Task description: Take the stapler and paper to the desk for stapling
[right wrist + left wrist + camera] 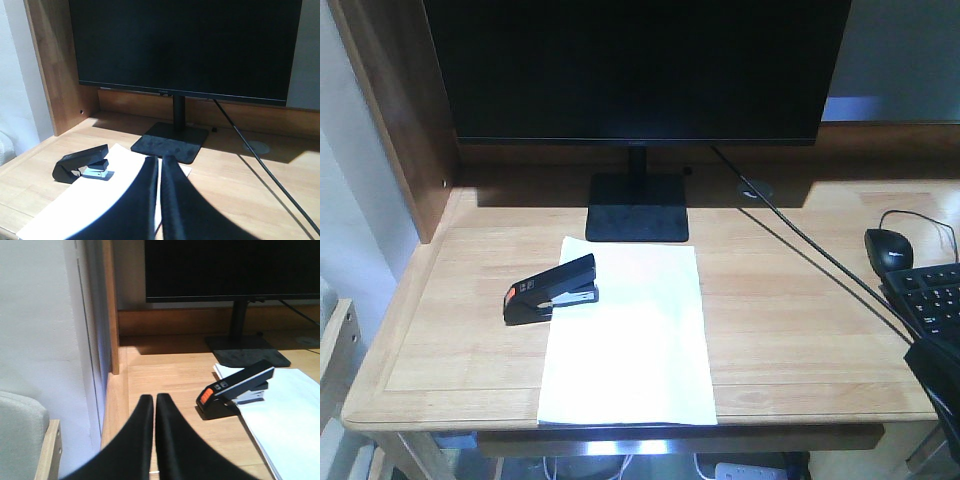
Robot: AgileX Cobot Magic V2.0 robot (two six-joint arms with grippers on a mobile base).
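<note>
The left gripper (pixel 154 402) has its two black fingers pressed together on nothing, held back off the near edge of the wide light-wood desk (pixel 800 300), well short of its targets. The right gripper (pixel 160 165) is likewise closed and empty, its tips short of the desk and the plain white rectangular sheet of paper (pixel 630 345).

Beyond the left fingers, to the right, sits the small black stapler with an orange-red end patch (pixel 235 387). It lies on top of the sheet's left edge, orange end pointing left off the paper. That placement looks incidental: no corner is in the throat, so I judge fetching still to be done.

Farther back stands the black monitor (pixel 635 70) on its flat base (pixel 638 220); a black mouse (pixel 888 248) and keyboard (pixel 930 300) lie far right, clear of the work.
</note>
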